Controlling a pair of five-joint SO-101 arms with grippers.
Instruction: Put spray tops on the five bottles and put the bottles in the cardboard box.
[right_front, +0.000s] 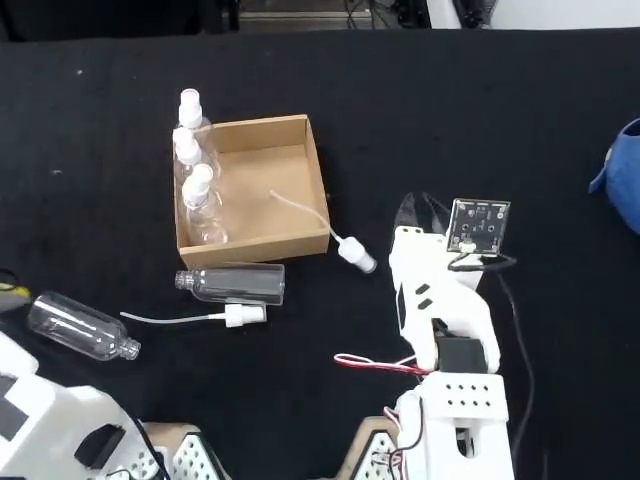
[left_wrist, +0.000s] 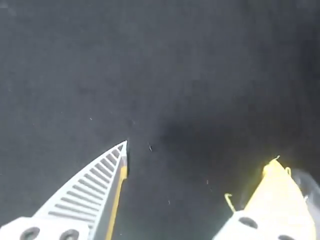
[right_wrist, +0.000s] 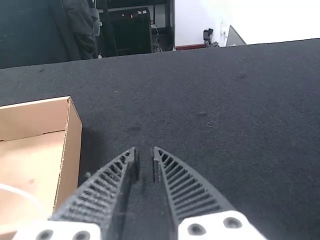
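Two bottles (right_front: 232, 284) are lying uncapped. Left pincer (left_wrist: 200, 151) is gaping empty; right pincer (right_wrist: 145, 150) barely apart. The tube of the centre top (right_front: 355, 253) is hanging into the box (right_front: 320, 185), probably snagging if pulled.

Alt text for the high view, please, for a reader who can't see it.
A cardboard box on a black table holds three bottles with spray tops along its left wall. In front lie two open bottles and one spray top; another spray top rests at the box's right corner, near the right arm's empty end effector.
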